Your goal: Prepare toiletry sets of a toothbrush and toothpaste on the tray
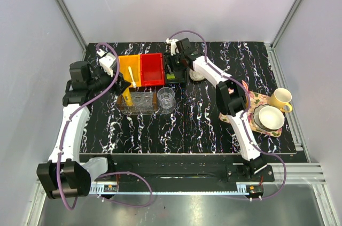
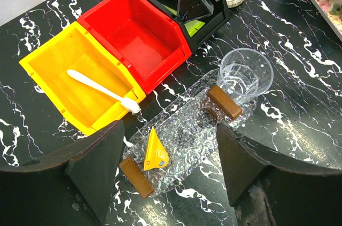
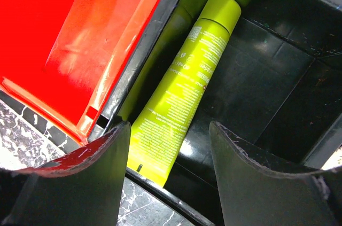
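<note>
The white toothbrush (image 2: pixel 101 91) lies in the yellow bin (image 2: pixel 59 65); it also shows in the top view (image 1: pixel 132 76). The yellow toothpaste tube (image 2: pixel 156 151) sits on the clear tray (image 2: pixel 187 124) near its left brown handle. The light green toothpaste tube (image 3: pixel 181 92) lies in the black bin (image 3: pixel 256 87). My left gripper (image 2: pixel 170 130) is open and empty above the tray; in the top view it (image 1: pixel 124 83) is by the yellow bin. My right gripper (image 3: pixel 170 130) is open low over the black bin, its fingers either side of the green tube's flat end.
An empty red bin (image 2: pixel 136 39) stands between the yellow and black bins. A clear plastic cup (image 2: pixel 245 73) stands at the tray's right end. A floral mat (image 1: pixel 251 100) at the right carries a yellow mug (image 1: pixel 280 99) and a bowl (image 1: pixel 269 118).
</note>
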`<action>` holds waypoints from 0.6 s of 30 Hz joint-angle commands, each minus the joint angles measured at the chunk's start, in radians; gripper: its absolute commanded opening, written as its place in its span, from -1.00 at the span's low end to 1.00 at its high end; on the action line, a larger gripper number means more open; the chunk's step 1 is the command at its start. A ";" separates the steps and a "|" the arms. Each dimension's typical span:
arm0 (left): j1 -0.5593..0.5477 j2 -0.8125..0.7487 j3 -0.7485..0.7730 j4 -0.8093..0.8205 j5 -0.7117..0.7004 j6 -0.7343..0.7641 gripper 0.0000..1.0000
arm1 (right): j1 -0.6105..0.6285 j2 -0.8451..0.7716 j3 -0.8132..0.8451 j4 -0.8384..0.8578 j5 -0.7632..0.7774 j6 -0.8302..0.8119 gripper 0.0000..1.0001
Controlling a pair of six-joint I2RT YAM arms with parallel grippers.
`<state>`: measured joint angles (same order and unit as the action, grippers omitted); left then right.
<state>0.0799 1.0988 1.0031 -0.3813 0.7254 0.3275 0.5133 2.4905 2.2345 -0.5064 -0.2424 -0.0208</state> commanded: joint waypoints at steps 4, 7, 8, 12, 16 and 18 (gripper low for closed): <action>-0.002 0.010 -0.011 0.018 0.017 0.027 0.47 | 0.042 0.030 0.027 -0.017 0.124 -0.027 0.31; -0.002 0.015 -0.012 0.019 0.019 0.028 0.47 | 0.050 0.030 0.024 -0.018 0.182 -0.037 0.31; -0.002 0.015 -0.014 0.019 0.020 0.028 0.47 | 0.053 0.030 0.024 -0.020 0.199 -0.039 0.31; -0.002 0.016 -0.018 0.025 0.022 0.028 0.47 | 0.065 0.036 0.030 -0.030 0.236 -0.056 0.30; 0.000 0.016 -0.020 0.028 0.025 0.027 0.47 | 0.079 0.041 0.031 -0.032 0.295 -0.067 0.29; -0.002 0.016 -0.021 0.028 0.023 0.028 0.47 | 0.085 0.042 0.034 -0.037 0.328 -0.079 0.29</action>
<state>0.0799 1.1164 0.9859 -0.3939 0.7261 0.3431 0.5751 2.5004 2.2345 -0.5209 -0.0151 -0.0589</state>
